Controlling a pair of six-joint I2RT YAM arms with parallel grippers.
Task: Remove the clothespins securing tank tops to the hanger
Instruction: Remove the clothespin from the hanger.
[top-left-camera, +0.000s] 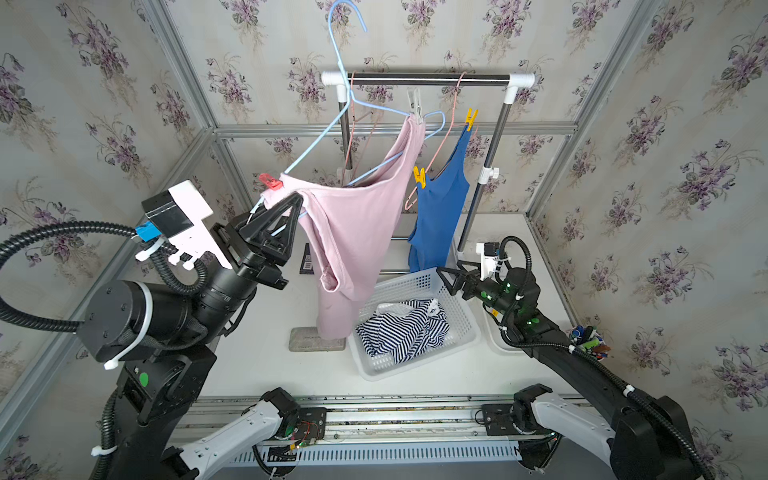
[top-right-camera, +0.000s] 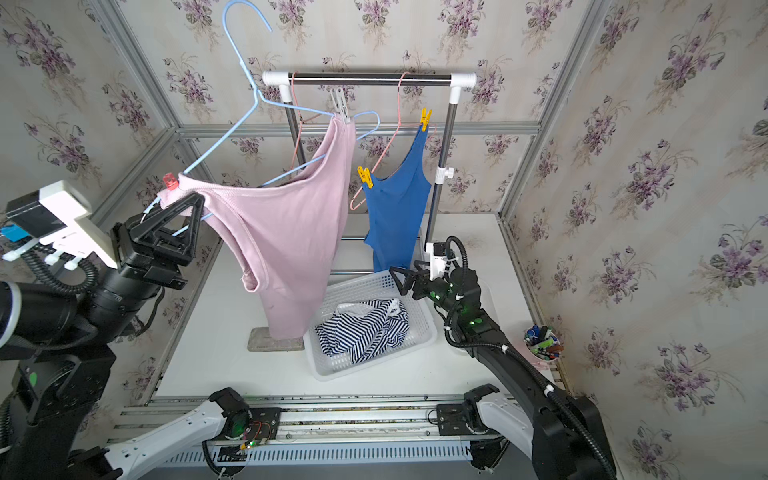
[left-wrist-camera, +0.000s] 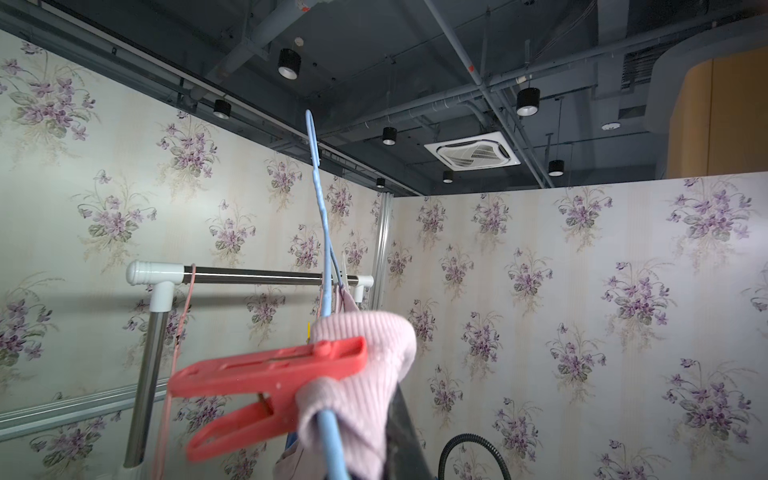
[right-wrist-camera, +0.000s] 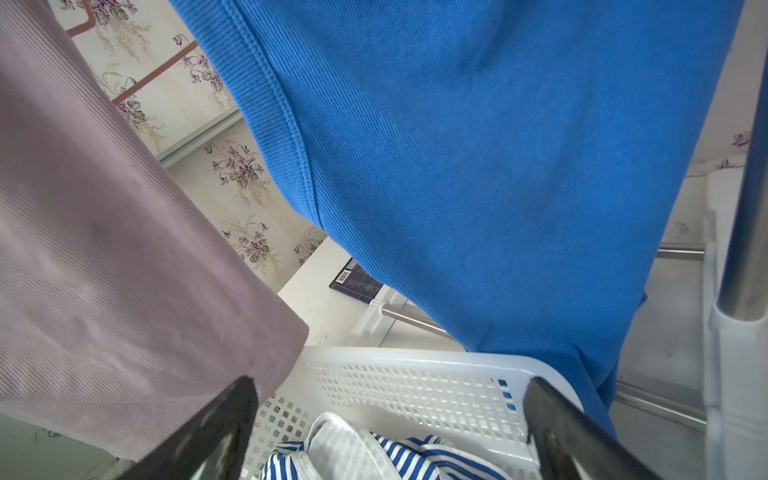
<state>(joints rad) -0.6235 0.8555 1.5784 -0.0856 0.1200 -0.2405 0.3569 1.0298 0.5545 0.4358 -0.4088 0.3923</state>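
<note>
**A:** What could go wrong here?

**B:** The red clothespin (left-wrist-camera: 266, 382) bites the strap of the pink tank top (top-left-camera: 357, 232) at the near-left tip of the light-blue hanger (top-left-camera: 345, 83), whose hook stands clear of the rail (top-left-camera: 428, 79). From where I stand, the whole load seems to hang on one thin wire in one grip. Should that wire twist or slip, hanger and top would drop to the worktop (top-left-camera: 257, 353). Pull the red pin free, and the strap could slide off the tilted tip, leaving only the grey clothespin (top-left-camera: 415, 106) at the far end to carry the top.

**A:** And the hands?

**B:** The left hand (top-left-camera: 298, 201) is clamped tight on the hanger just beside the red pin, fingers against the pink strap. The right hand (top-left-camera: 449, 272) gapes wide and empty, low over the far right corner of the white basket (top-left-camera: 415, 282) where the striped tank top (top-left-camera: 407, 328) lies. The blue tank top (top-left-camera: 440, 208) hangs just beyond it, pinned by yellow clothespins (top-left-camera: 471, 118). That hand is well apart from the red pin. Reaching across, I'd judge, it could snag the pink fabric between.
</note>
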